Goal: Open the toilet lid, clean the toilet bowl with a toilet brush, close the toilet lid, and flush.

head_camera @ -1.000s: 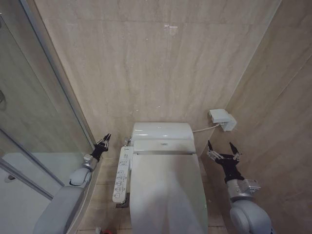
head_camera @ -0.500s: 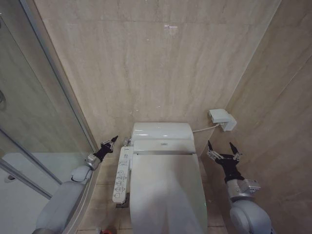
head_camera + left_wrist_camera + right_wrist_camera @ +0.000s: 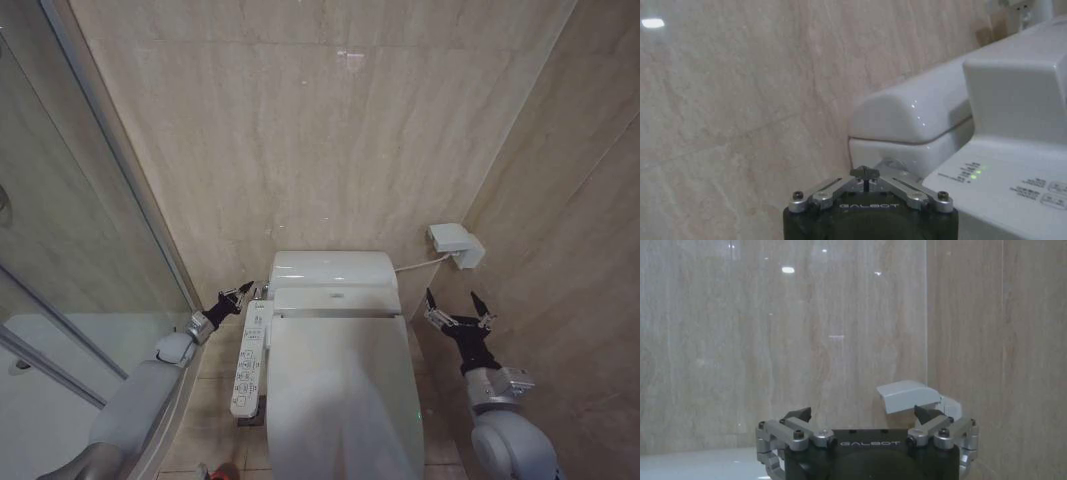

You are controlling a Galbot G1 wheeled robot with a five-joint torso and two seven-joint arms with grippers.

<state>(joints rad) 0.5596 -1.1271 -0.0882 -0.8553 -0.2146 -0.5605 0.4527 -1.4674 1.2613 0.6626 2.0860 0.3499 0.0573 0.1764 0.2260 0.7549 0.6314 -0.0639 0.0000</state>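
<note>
The toilet lid (image 3: 342,395) lies shut, covering the toilet bowl. Behind it sits the white boxy rear unit (image 3: 333,272), also seen in the left wrist view (image 3: 920,117). My left gripper (image 3: 243,292) is shut with nothing in it, its tips (image 3: 867,173) close beside the rear unit's left corner, just above the far end of the button panel (image 3: 250,358). My right gripper (image 3: 458,311) stands open and empty to the right of the toilet, its fingers (image 3: 798,416) spread toward the wall. The toilet brush is out of view.
A glass shower screen (image 3: 90,230) runs along the left, close to my left arm. A white wall box (image 3: 455,243) with a cable sits right of the toilet, ahead of the right gripper (image 3: 863,416). Something small and red (image 3: 224,472) shows at the bottom edge.
My left arm has swung right, carrying its gripper from beside the shower screen to the toilet's rear left corner. The right arm has stayed still.
</note>
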